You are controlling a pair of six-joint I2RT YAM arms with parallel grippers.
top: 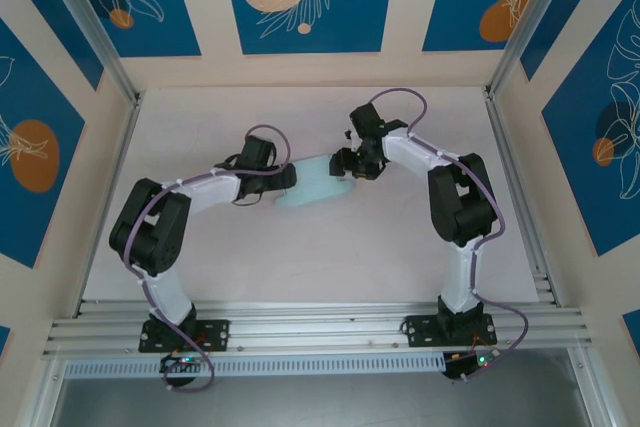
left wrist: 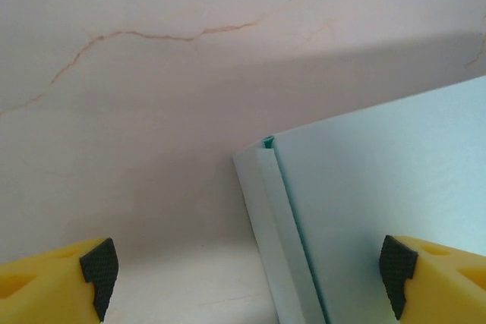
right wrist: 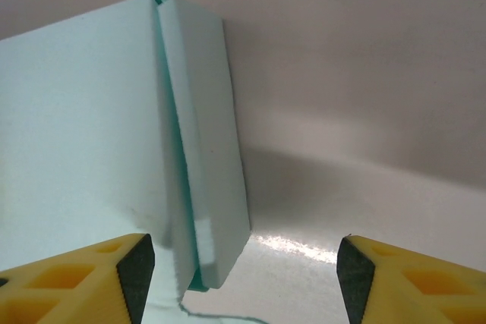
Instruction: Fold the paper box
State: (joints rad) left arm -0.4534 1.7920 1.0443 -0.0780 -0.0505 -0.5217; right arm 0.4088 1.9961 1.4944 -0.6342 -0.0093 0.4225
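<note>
Yellow fingertips [left wrist: 45, 282] of the left gripper [left wrist: 247, 271] are nearest us, black pads facing in, spread wide. We see the paper box [left wrist: 380, 195] coming in between them: one pad is in front of the box's broad face, the other is well off to the side of the box over bare table [left wrist: 152, 149]. Nothing pinched, so we call that hand released. Right gripper [right wrist: 246, 267] is the same the other way round: jaws wide, one finger in front of the box's broad face, the other clear of the box over the table, with the box's narrow side panel between them. Released as well, no hold on the card. We cannot tell whether any pad actually touches the box. On the box itself we see pale light-blue card, a broad face meeting a narrow panel at a seam, with a darker teal edge showing in that seam. From above, the box lies on the table between the two grippers, left gripper right at its left end, right gripper right at its upper right end. Beyond the box's far corner, thin brownish cracks [left wrist: 152, 34] run across the table.
</note>
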